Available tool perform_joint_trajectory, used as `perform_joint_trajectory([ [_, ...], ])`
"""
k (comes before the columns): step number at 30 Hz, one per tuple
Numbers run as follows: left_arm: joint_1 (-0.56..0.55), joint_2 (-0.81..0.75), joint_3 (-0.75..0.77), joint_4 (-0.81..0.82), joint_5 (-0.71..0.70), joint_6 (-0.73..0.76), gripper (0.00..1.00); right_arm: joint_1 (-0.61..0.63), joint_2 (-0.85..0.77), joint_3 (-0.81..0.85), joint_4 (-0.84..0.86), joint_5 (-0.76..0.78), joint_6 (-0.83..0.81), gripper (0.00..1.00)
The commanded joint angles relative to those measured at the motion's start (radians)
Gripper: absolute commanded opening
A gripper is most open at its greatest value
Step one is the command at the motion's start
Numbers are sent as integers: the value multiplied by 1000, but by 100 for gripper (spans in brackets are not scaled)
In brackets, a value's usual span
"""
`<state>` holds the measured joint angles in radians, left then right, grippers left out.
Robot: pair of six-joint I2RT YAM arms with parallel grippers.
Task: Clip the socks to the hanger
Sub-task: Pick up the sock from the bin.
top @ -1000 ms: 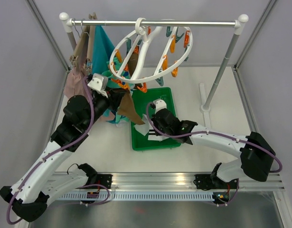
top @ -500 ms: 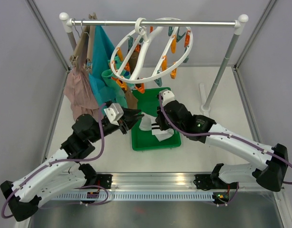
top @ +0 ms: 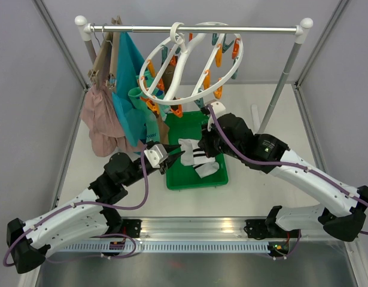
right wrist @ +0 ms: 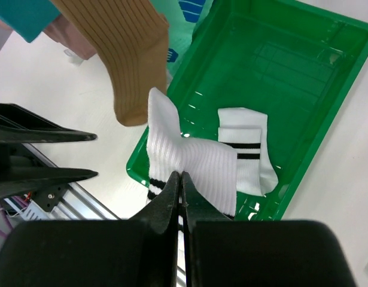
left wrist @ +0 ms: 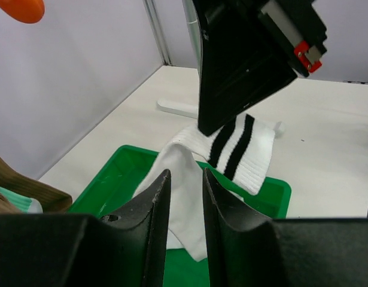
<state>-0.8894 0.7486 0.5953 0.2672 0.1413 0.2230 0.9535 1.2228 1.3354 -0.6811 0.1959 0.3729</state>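
Here, striped sock [right wrist: 198, 162] pinched in right end effector [right wrist: 181, 176] above tray [right wrist: 291, 72], left end effector [left wrist: 185, 179] parted, empty, alongside.

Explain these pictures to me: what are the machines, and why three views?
These are two robot arms bolted at a table's near edge. One picture looks down from above; the other two come from a camera on each wrist, so its own fingers show. The right gripper is shut on a white sock with black stripes, held above a green tray. A second sock lies in the tray. The left gripper is open, close to the held sock. Behind, a round peg hanger hangs from a rail.
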Motion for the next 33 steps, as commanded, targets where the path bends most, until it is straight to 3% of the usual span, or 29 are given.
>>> perform_joint_trajectory([
  [1,-34,4,-6,46,-49,71,33,1,32,112,-84,-27,-29,0],
  [13,-161,70,1,99,-316,219,34,2,63,203,-147,-99,-63,0],
  [33,-217,112,46,92,-378,314,34,1,73,245,-233,-153,-117,0],
])
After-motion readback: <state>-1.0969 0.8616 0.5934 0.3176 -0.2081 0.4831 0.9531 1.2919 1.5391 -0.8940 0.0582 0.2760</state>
